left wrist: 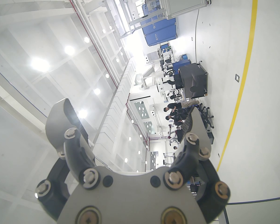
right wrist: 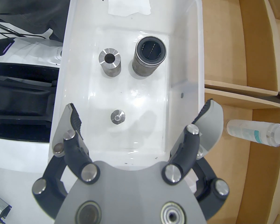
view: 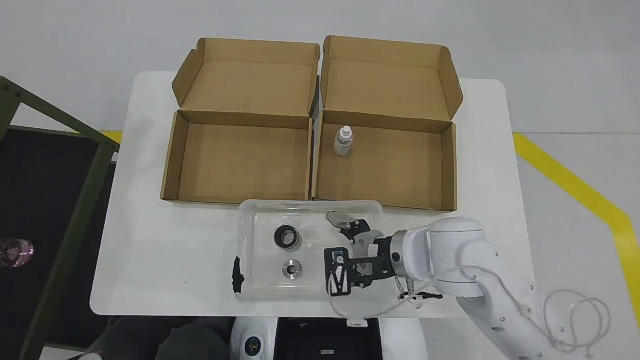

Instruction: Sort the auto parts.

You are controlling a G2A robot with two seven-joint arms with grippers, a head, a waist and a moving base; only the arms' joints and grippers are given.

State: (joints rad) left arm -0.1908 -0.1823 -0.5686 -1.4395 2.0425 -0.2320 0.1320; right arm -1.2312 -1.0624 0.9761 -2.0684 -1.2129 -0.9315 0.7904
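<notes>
A clear plastic bin (view: 246, 222) (right wrist: 199, 47) stands at the table's front. Three metal parts stand in it: a black-cored linear bearing (view: 287, 236) (right wrist: 149, 55), a slotted steel sleeve (view: 291, 269) (right wrist: 110, 62) and a small cone-tipped piece (right wrist: 118, 117). My right gripper (view: 340, 248) (right wrist: 140, 107) hangs open over the bin's right half, with the small piece just beyond its fingertips and nothing held. A white bottle (view: 344, 141) (right wrist: 256, 132) stands in the right cardboard box (view: 400, 165). My left gripper (left wrist: 129, 109) is open and empty, pointing out across the hall.
An open cardboard box (view: 240, 160) sits left of the one with the bottle, both behind the bin with lids folded back. Black tape (view: 238, 275) clings to the bin's front left corner. A dark cart (view: 40, 230) stands left of the table.
</notes>
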